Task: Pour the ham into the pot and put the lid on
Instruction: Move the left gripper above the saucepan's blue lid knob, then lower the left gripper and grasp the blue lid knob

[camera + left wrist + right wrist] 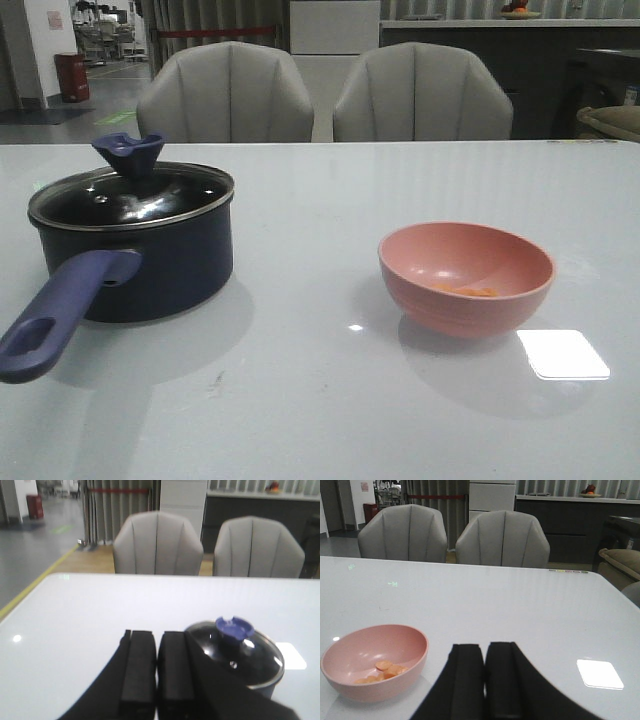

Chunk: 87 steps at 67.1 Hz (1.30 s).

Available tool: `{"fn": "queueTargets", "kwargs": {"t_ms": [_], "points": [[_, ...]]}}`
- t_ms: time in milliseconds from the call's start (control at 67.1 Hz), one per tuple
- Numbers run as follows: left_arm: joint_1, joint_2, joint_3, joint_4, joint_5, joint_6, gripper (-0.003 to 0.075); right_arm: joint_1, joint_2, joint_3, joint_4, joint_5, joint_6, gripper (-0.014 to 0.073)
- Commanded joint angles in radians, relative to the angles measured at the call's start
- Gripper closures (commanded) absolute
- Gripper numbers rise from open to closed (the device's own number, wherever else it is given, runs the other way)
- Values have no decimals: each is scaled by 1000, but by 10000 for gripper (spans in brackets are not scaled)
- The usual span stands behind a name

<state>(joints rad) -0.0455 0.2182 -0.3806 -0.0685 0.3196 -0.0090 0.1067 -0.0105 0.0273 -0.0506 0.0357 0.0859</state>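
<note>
Both grippers point(156, 672) point(485, 680) closed, empty, w/ lid point(135, 192) on pot point(140, 255).

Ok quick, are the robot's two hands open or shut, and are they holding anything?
Left gripper: shut, holding nothing; the pot's lid sits beyond it.
Right gripper: shut, holding nothing; the pink bowl sits off to its side.

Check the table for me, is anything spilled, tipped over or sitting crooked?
Nothing stands out. The lid sits level on the pot, the pink bowl stands upright with the ham inside it, and no spill shows on the table.
</note>
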Motion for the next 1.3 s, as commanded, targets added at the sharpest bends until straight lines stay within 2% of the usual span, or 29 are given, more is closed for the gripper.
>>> {"fn": "queueTargets", "kwargs": {"t_ms": [0, 119, 179, 268, 387, 492, 640, 834, 938, 1058, 1281], "points": [[-1, 43, -30, -11, -66, -10, 600, -4, -20, -6, -9, -88, -8, 432], [-1, 65, -32, -9, -44, -10, 593, -4, -20, -6, -9, -88, -8, 432], [-1, 80, -34, 1, -44, -10, 566, -4, -20, -6, -9, -88, -8, 432], [-1, 101, -35, 17, -44, -8, 454, -4, -20, -6, -9, -88, -8, 432], [-1, 145, -40, 21, -43, -8, 231, -4, -20, -6, -9, -88, -8, 432], [-1, 202, -59, 21, -21, -8, 136, -4, -20, -6, -9, -88, -8, 432], [-1, 330, -148, 21, 76, -8, 134, -4, -20, -6, -9, -88, -8, 432], [-3, 546, -362, 17, 274, -8, 134, -4, -20, -6, -9, -88, -8, 432], [-18, 670, -480, 7, 338, -8, 134, -4, -20, -6, -9, -88, -8, 432], [-60, 808, -591, -5, 357, -8, 134, -4, -20, -6, -9, -88, -8, 432], [-202, 1046, -788, -6, 373, -13, 134, -4, -20, -6, -9, -88, -8, 432]]}}
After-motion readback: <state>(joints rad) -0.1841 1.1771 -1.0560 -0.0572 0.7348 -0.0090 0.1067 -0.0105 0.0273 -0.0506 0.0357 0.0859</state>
